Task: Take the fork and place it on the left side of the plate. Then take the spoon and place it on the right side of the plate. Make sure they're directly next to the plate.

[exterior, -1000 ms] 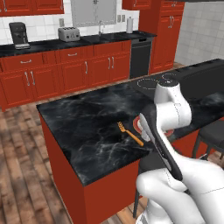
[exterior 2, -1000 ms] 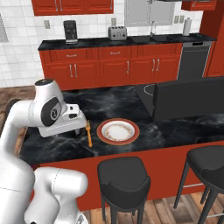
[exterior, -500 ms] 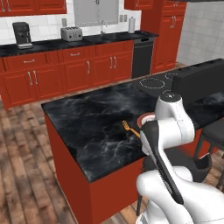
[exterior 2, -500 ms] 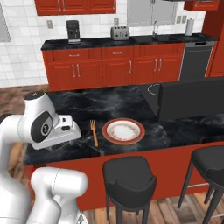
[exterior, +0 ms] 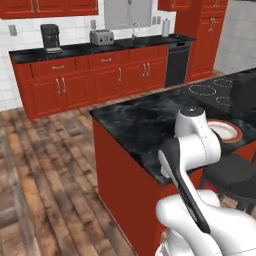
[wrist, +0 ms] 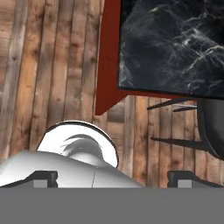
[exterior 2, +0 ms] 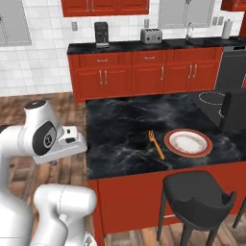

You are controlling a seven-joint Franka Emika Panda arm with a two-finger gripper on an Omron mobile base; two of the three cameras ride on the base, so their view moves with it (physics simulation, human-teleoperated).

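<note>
Toward the right edge of the left base view, the plate (exterior: 226, 131) lies on the black marbled surface (exterior: 145, 122), partly hidden behind the white arm that rises from the lower right. A dark stool seat (exterior: 234, 175) sits below it at the surface's near side. Along the far wall, at the top of the frame, a coffee machine (exterior: 50, 38) and a toaster (exterior: 102, 37) stand on the back counter over red cabinets, and round stove rings (exterior: 202, 89) mark the surface at the right.

Right of centre in the right base view, the plate (exterior 2: 188, 142) rests flat on the surface (exterior 2: 125, 125), white with a reddish-brown rim. The fork (exterior 2: 155, 144) lies just beside the plate's left edge (apart from it by a narrow strip of black stone), tines toward the upper left and handle running toward the lower right. A stool (exterior 2: 196, 196) stands in front of the surface at the lower right. The arm's hand sits at the left of the frame, off the surface's left end.

At the bottom of the hand view, the tool (wrist: 112, 178) points down at wooden floor (wrist: 48, 70), its two dark tips spread wide with nothing between them. A corner of the surface (wrist: 175, 43) fills the upper right, with the stool (wrist: 212, 127) at the right edge.
</note>
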